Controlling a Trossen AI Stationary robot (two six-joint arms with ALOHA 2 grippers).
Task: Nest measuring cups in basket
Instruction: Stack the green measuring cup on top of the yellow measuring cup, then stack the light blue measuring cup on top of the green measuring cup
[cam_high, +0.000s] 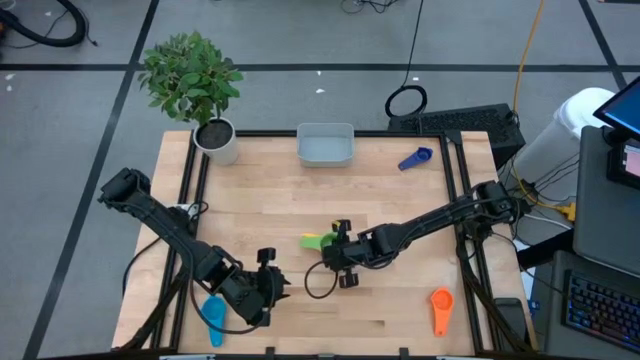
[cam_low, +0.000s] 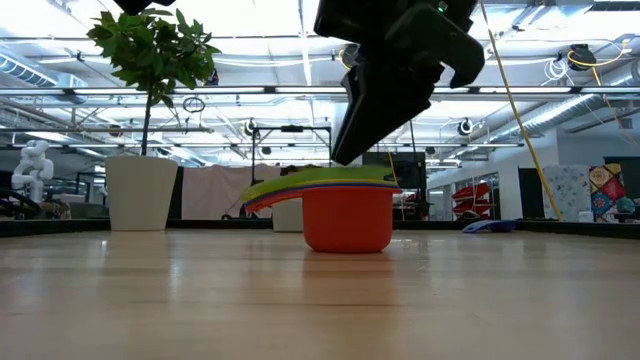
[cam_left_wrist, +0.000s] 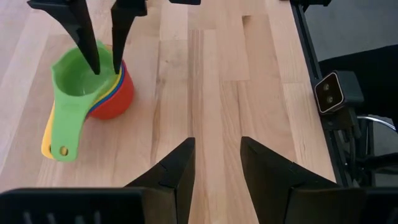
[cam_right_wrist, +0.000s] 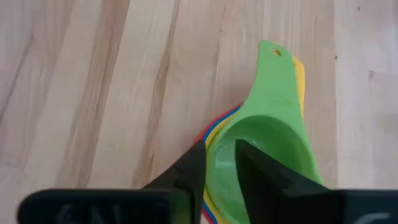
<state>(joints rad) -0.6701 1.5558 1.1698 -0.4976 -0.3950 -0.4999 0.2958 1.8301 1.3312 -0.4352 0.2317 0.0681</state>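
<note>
A nest of measuring cups (cam_high: 318, 241) stands on its red bottom cup (cam_low: 347, 222) mid-table, with the green cup (cam_left_wrist: 78, 87) on top and yellow and dark blue rims between. My right gripper (cam_right_wrist: 221, 168) is opening around the nest's wall. My left gripper (cam_left_wrist: 217, 165) is open and empty, near the front left (cam_high: 268, 285). A light blue cup (cam_high: 213, 318) lies beside it. An orange cup (cam_high: 441, 308) lies front right and a dark blue cup (cam_high: 415, 158) far right. The pale basket (cam_high: 325, 144) stands at the far edge. My right gripper is at the nest's wall on the front side. One finger (cam_left_wrist: 87, 43) is inside the green cup and one (cam_left_wrist: 119, 37) is outside the stacked rims. The fingers come from above, slanting down. The nest stands upright on the table.
A white plant pot (cam_high: 218, 138) stands at the far left corner. Black rails run along the table's left and right sides. Bare wood lies between the nest and the basket.
</note>
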